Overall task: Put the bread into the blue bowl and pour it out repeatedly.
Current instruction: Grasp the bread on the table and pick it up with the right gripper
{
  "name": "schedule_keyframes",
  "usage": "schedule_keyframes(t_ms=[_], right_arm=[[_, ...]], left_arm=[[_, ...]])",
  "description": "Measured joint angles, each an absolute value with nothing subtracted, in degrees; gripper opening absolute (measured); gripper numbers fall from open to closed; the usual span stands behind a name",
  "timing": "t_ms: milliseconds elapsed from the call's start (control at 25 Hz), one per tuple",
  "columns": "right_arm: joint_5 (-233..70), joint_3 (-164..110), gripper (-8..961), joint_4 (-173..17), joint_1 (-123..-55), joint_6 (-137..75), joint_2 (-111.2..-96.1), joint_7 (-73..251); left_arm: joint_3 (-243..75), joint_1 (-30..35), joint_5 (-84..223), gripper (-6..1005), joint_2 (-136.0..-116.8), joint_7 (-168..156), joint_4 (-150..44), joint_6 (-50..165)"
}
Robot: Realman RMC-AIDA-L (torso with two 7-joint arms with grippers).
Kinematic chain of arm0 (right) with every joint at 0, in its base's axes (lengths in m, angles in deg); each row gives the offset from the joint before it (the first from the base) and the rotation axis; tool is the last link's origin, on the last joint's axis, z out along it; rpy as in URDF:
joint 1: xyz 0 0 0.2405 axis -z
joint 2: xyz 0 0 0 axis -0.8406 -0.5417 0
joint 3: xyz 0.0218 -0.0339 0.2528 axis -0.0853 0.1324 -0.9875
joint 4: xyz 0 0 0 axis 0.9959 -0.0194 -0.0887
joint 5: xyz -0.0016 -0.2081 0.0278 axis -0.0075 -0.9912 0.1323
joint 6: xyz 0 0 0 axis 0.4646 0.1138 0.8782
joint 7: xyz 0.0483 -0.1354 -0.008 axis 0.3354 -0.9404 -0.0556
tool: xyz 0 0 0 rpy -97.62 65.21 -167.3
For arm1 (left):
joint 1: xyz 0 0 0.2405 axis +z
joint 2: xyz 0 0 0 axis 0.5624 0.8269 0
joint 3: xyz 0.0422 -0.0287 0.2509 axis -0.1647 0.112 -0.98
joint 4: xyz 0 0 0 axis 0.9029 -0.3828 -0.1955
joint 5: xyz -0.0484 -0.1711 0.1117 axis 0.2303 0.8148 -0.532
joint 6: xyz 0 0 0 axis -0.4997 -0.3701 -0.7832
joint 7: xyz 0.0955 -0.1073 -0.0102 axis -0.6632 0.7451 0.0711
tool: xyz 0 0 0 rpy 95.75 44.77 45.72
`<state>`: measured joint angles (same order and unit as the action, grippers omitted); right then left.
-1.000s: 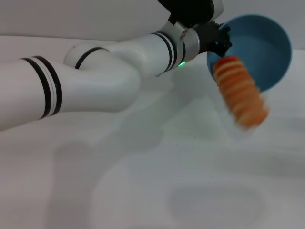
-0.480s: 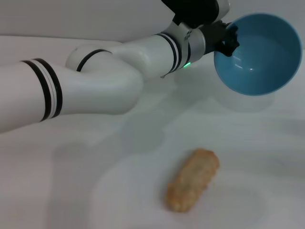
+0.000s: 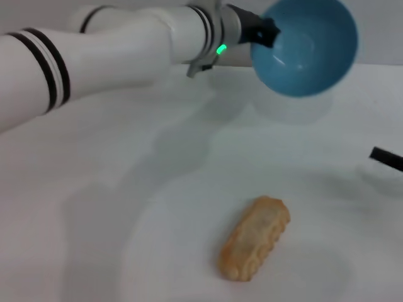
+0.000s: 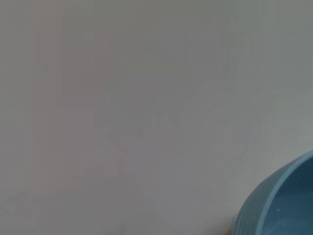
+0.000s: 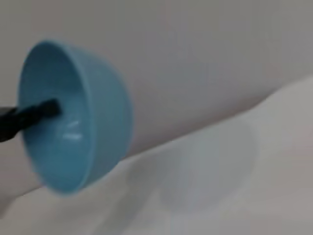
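Note:
The bread (image 3: pixel 255 238) lies flat on the white table, pale underside up, in the near centre of the head view. The blue bowl (image 3: pixel 308 47) hangs high at the back, tipped on its side with its empty inside facing me. My left gripper (image 3: pixel 263 33) is shut on its rim at the left side. The right wrist view shows the bowl (image 5: pixel 73 117) side-on with a dark finger (image 5: pixel 34 112) of the left gripper inside the rim. A piece of the bowl (image 4: pixel 283 205) fills the left wrist view's corner. A dark tip of my right gripper (image 3: pixel 387 157) shows at the right edge.
The white table (image 3: pixel 113 207) stretches around the bread with a pale wall behind it. My left arm (image 3: pixel 107 47) spans the upper left of the head view, above the table.
The bread fell from the tipped bowl onto the table and lies still. The left arm moved the bowl to the left. The right gripper's tip came into view at the right edge.

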<state>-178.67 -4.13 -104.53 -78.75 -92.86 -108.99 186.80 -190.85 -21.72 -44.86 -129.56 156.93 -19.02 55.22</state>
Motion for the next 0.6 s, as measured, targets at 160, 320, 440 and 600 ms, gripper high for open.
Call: schedule_keyframes(t_ms=[160,320,440,600], right_arm=[[-181.95,-3.14,555,-105.37,-80.85,-98.25,-108.66,195.14],[-182.64,0.17,555,-103.93,-84.12,-96.91,-108.87,199.8],[-182.82,4.66,556,-102.01,-86.59,-95.49,-109.01,200.9],[-181.97,6.99,556,-99.51,-88.26,-91.19,-109.41,201.13]], left_arm=[[-188.83,-21.13,-44.94,0,-129.48,156.85,-19.56,55.04],[-189.0,-20.76,-45.03,0,-129.67,156.27,-19.83,55.23],[-189.18,-20.7,-45.04,0,-129.82,155.97,-19.85,55.23],[-188.77,-20.27,-45.01,0,-129.69,155.95,-19.86,54.91]])
